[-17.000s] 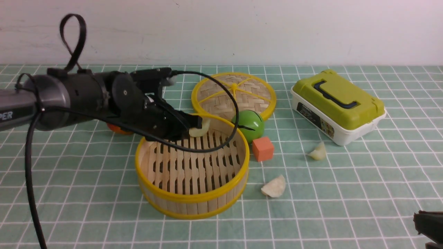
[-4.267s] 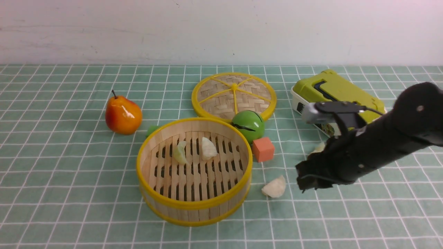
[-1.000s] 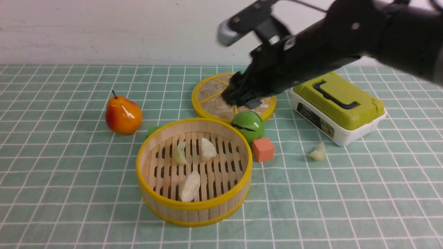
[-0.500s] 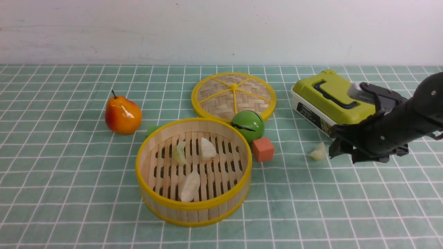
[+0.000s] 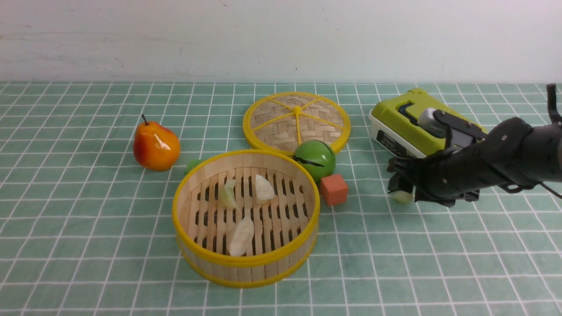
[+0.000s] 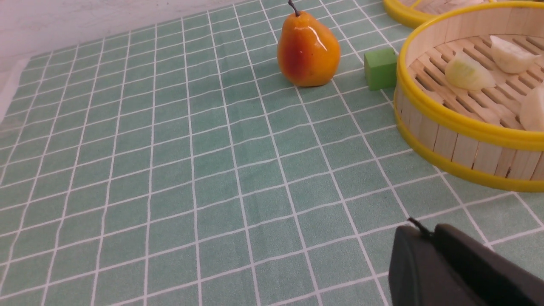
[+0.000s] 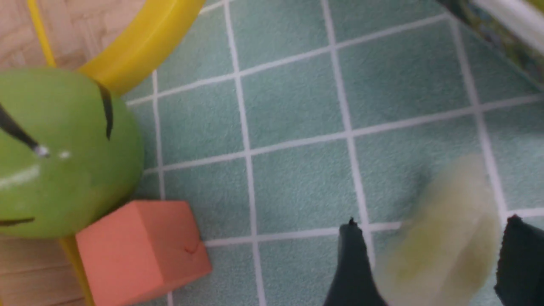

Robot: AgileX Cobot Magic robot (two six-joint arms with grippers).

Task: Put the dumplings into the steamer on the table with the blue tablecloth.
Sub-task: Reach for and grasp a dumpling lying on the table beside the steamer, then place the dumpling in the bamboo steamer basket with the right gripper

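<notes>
The right gripper (image 5: 398, 185) has come down in front of the box, open jaws straddling the last loose dumpling (image 5: 401, 196).

the steamer (image 5: 246, 273) is sitting front and centre on the surface (image 5: 88, 219), three dumplings (image 5: 241, 237) lying in it. the lid (image 5: 281, 127) is lying behind it, a ball (image 5: 315, 159) sitting between the two. a cube (image 5: 333, 189) is sitting before the ball. a pear (image 5: 156, 147) and a small block (image 6: 379, 69) are sitting at the steamer's rear left. farther right, before the box (image 5: 397, 115), a fourth dumpling (image 5: 401, 197) is lying between the fingers of the right pincer (image 5: 400, 184).
</notes>
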